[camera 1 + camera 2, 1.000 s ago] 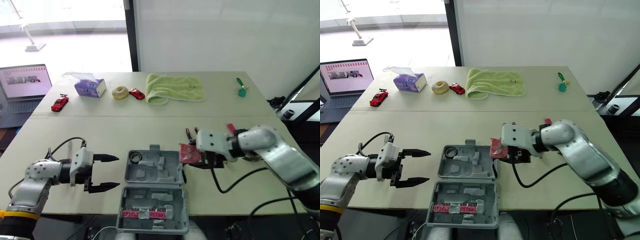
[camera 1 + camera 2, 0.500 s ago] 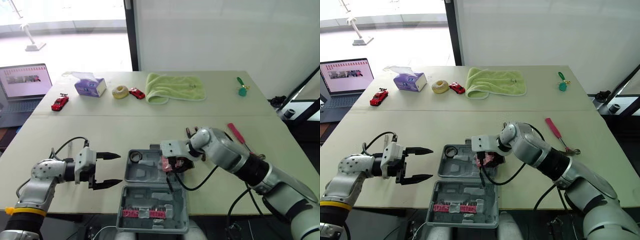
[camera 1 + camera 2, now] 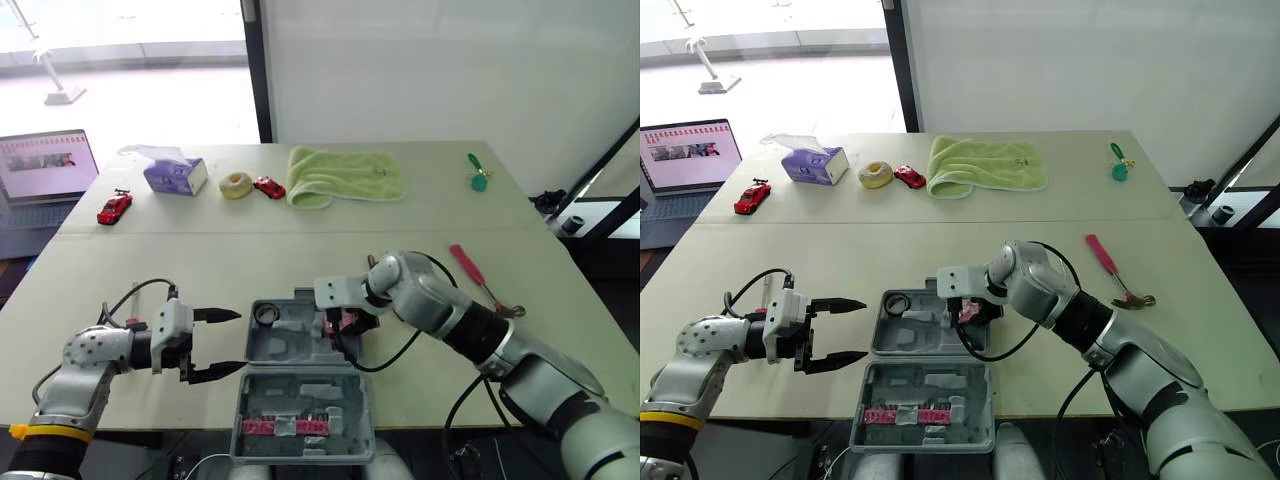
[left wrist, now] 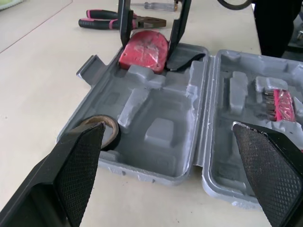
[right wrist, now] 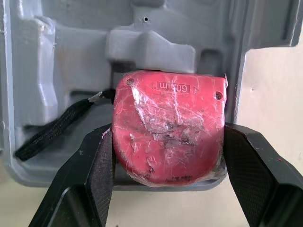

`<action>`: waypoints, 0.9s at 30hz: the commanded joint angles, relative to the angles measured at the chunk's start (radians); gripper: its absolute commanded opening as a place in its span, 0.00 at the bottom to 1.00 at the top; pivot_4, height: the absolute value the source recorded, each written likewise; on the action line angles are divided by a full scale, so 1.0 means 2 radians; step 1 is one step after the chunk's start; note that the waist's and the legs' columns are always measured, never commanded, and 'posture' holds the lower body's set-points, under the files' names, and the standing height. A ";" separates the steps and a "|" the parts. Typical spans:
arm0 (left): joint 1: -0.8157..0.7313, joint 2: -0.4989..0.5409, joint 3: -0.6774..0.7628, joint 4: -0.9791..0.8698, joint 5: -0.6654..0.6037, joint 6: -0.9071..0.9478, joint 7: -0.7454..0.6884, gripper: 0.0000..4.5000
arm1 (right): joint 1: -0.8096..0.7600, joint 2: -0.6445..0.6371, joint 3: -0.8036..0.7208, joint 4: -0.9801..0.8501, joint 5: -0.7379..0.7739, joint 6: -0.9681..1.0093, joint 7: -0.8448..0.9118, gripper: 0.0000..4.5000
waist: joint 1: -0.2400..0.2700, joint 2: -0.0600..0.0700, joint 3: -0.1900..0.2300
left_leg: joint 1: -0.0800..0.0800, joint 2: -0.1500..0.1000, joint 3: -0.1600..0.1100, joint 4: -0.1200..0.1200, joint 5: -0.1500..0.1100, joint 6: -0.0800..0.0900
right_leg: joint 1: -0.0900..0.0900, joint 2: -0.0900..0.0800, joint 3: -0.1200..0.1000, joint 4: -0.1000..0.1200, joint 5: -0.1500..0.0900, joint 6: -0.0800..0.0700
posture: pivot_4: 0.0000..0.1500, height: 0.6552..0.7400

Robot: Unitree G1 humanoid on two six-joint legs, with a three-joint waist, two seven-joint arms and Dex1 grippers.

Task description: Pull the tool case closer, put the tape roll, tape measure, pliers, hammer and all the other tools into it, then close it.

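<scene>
Tape measure (image 5: 168, 118), red, embossed seemingly "60mm", is clamped by the right gripper (image 5: 169, 142) over the open tool case (image 4: 161, 132); the left gripper (image 3: 236, 340) is held wide.

From the head we look down over the beige table (image 3: 300, 250); our wrist cameras sit close, both facing the open grey plastic tool case (image 4: 161, 132).

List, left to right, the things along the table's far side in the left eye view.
Red toy car, tissue box, yellowish ring, small red car, green towel, green object.
</scene>
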 commanded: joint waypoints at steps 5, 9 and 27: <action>0.004 0.010 0.007 -0.013 -0.004 0.003 -0.002 1.00 | 0.013 0.005 -0.020 -0.009 -0.016 -0.001 -0.015 0.74 | -0.006 0.000 0.000 | 0.000 0.000 0.000 0.000 0.000 0.000 | 0.000 0.000 0.000 0.000 0.000 0.000 | 1.00 1.00; 0.004 0.009 0.004 -0.017 -0.005 0.007 -0.005 1.00 | 0.016 0.002 -0.030 -0.029 -0.013 0.011 -0.009 1.00 | -0.006 0.000 0.000 | 0.000 0.000 0.000 0.000 0.000 0.000 | 0.000 0.000 0.000 0.000 0.000 0.000 | 1.00 1.00; -0.007 0.007 -0.002 -0.024 -0.003 0.018 -0.006 1.00 | 0.063 -0.024 -0.132 -0.123 0.070 0.091 -0.020 0.52 | -0.006 0.000 0.000 | 0.000 0.000 0.000 0.000 0.000 0.000 | 0.000 0.000 0.000 0.000 0.000 0.000 | 1.00 1.00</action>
